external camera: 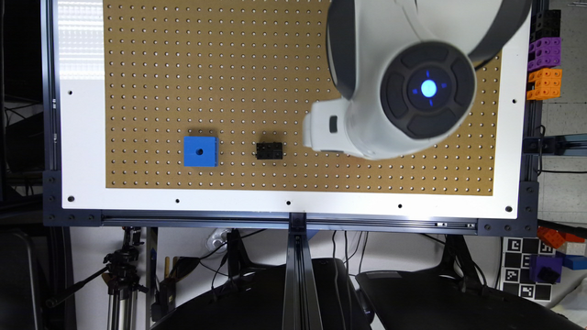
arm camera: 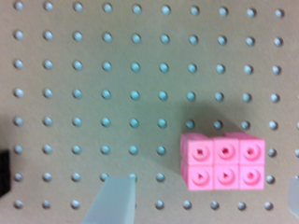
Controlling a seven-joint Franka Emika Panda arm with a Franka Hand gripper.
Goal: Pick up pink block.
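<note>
The pink block [arm camera: 223, 162] lies flat on the brown pegboard [arm camera: 93, 93], its six round holes facing up in a 3x2 grid. My gripper [arm camera: 204, 189] hovers above it, open. One translucent finger [arm camera: 113, 200] stands well off the block's side, and the other finger [arm camera: 294, 196] is just off the opposite side. In the exterior view the white gripper [external camera: 323, 130] hangs over the board's right half, and the arm's body [external camera: 403, 78] covers the pink block.
A black block [external camera: 269, 150] sits just to the exterior view's left of the gripper, and its edge [arm camera: 3, 170] also shows in the wrist view. A larger blue cube [external camera: 201, 151] with one hole lies further left. A white frame [external camera: 293, 199] borders the pegboard.
</note>
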